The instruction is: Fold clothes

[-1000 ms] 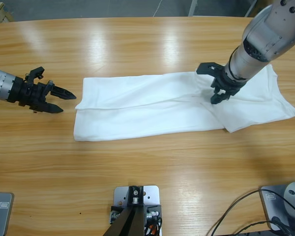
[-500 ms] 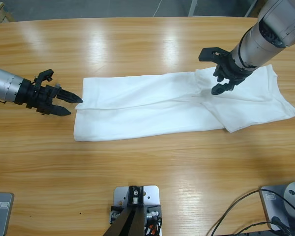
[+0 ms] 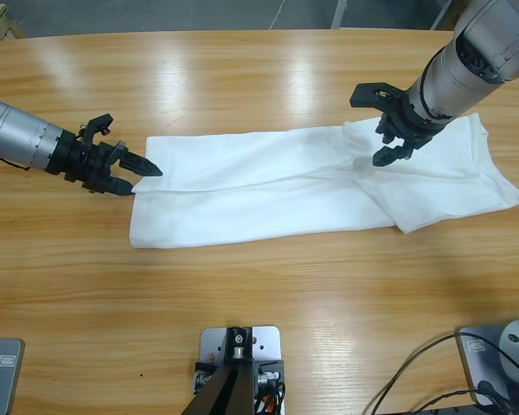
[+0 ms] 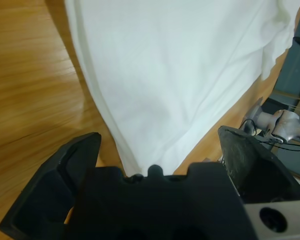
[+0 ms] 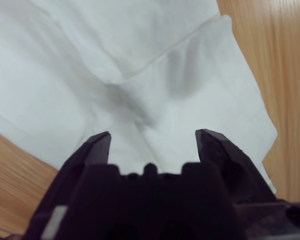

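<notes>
You have the T-shirt (image 3: 311, 186) lying flat across the middle of the worktop (image 3: 268, 311), folded into a long band with its wider end at the right. Bare worktop surrounds it on every side, widest along the near edge. The left tool (image 3: 143, 176) sits at the shirt's left edge, jaws spread and holding nothing. The right tool (image 3: 389, 138) hangs over the shirt's right part, jaws apart and empty. Since a second ago, the left tool has advanced a little way over the shirt's edge; the right tool has lifted off the cloth.
</notes>
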Robot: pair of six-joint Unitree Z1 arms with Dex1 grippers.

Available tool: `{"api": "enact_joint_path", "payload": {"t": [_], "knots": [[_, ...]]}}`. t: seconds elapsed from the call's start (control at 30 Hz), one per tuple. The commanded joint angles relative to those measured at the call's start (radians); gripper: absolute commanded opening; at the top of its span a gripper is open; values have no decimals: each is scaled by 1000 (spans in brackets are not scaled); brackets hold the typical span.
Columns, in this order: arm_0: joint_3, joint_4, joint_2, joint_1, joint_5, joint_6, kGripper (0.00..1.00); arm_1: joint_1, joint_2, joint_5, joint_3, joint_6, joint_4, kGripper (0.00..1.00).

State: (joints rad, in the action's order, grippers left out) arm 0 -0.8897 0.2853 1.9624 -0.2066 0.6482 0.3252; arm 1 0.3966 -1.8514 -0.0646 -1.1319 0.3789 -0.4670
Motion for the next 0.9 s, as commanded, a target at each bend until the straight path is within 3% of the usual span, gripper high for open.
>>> {"api": "enact_joint_path", "payload": {"t": [0.03, 0.9], "knots": [[5, -27, 90, -45, -44, 42, 968, 4, 9, -17, -2, 12, -4, 706], [-46, -55, 99, -155, -90, 155, 962, -7, 13, -18, 12, 17, 8, 709]]}}
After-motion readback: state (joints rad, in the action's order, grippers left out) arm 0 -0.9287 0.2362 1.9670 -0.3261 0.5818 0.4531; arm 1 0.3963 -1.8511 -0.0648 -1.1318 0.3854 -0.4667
